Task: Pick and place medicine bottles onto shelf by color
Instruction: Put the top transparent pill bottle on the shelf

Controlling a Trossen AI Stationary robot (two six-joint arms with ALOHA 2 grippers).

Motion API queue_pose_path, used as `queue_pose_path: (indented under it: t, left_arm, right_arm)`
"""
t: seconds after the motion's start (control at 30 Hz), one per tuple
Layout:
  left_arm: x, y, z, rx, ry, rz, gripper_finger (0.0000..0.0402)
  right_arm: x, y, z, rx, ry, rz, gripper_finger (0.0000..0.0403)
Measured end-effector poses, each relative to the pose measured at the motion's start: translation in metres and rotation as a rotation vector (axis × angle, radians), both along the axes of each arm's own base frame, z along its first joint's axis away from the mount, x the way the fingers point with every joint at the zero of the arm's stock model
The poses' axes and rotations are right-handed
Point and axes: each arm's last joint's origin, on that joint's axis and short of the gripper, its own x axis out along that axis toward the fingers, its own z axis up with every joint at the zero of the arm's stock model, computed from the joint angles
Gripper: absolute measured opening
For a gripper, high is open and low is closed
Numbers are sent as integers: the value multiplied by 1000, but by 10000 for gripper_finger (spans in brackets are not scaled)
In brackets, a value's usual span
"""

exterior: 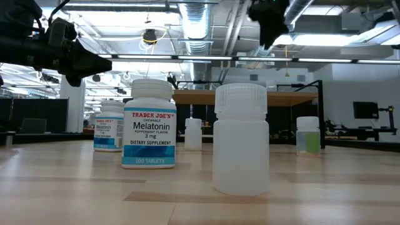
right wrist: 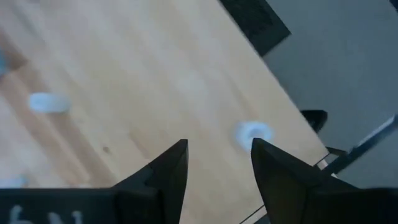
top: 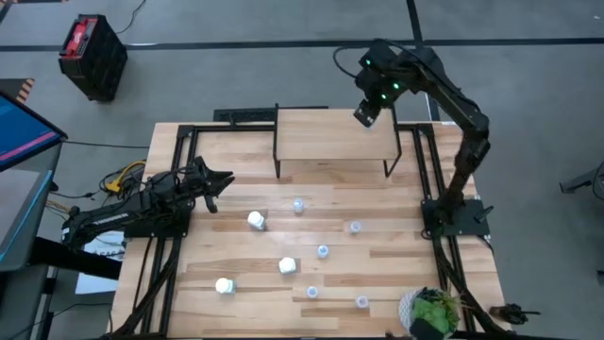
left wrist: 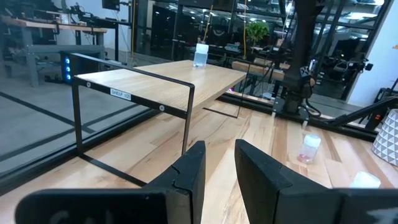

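Nearest the low camera stands a pale translucent bottle point(exterior: 241, 139), upright on the plank table point(top: 396, 274), with a white Melatonin bottle point(exterior: 149, 124) just beside it and a second labelled white bottle point(exterior: 109, 127) farther back. From above, three white bottles and five small bluish ones are scattered across the table's near half, none touching another. One bluish bottle point(left wrist: 201, 55) stands upright on the shelf point(top: 330, 135), near its far right corner (the right wrist view shows it from above, close by the fingers). Directly over that corner hangs the right gripper point(right wrist: 215, 163), jaws released and parted, gripping nothing. At the table's left edge, the left gripper point(left wrist: 217, 168) points toward the shelf, well apart from every bottle; its fingers stand slightly apart and empty. A green plant point(top: 434, 313) sits at the table's near right corner.
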Motion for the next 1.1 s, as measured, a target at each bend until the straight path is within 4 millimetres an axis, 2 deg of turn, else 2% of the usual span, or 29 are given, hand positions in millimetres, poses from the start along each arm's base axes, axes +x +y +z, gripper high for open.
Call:
queue_pose_path:
  t: [0.2,0.33,0.47,0.8,1.1]
  left_arm:
    - [0,0,0,0,0,0,75]
    - [0,0,0,0,0,4,75]
    - [0,0,0,-3,-2,6,75]
    - [0,0,0,4,1,7,75]
    - [0,0,0,-22,-10,7,75]
  right_arm:
    - [-16,63,13,-7,-45,124,194]
    - [-28,101,8,23,-43,203,194]
    - [-34,130,-5,72,-57,215,191]
    - [-28,177,-53,167,58,280,184]
    - [-9,209,-103,170,137,411,180]
